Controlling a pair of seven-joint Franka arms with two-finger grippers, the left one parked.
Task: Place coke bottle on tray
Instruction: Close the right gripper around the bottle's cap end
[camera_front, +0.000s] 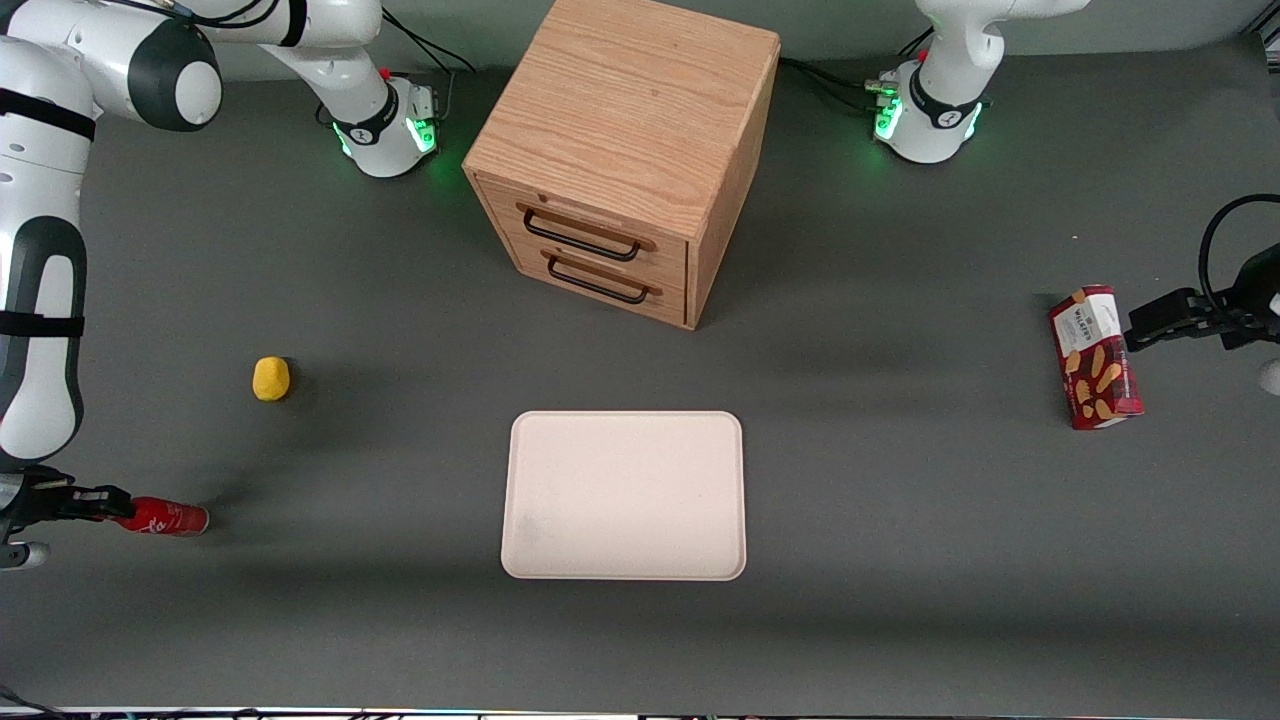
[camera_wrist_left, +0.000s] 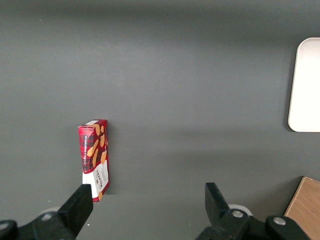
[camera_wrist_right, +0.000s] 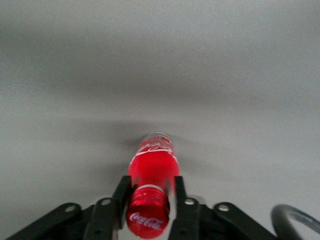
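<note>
The coke bottle (camera_front: 170, 519), small, glossy red with white script, stands upright at the working arm's end of the table, close to the front camera. My gripper (camera_front: 116, 508) reaches it from above, its fingers (camera_wrist_right: 121, 194) closing on both sides of the neck just below the red cap. In the right wrist view the coke bottle (camera_wrist_right: 154, 165) points away from the gripper (camera_wrist_right: 150, 189), cap nearest the camera. The pale cream-pink tray (camera_front: 625, 495) lies flat mid-table with nothing on it, in front of the cabinet; its edge (camera_wrist_left: 306, 85) also shows in the left wrist view.
A wooden two-drawer cabinet (camera_front: 625, 160) stands farther from the front camera than the tray. A small yellow object (camera_front: 271, 378) sits between the bottle and the cabinet. A red biscuit box (camera_front: 1095, 357) stands toward the parked arm's end of the table.
</note>
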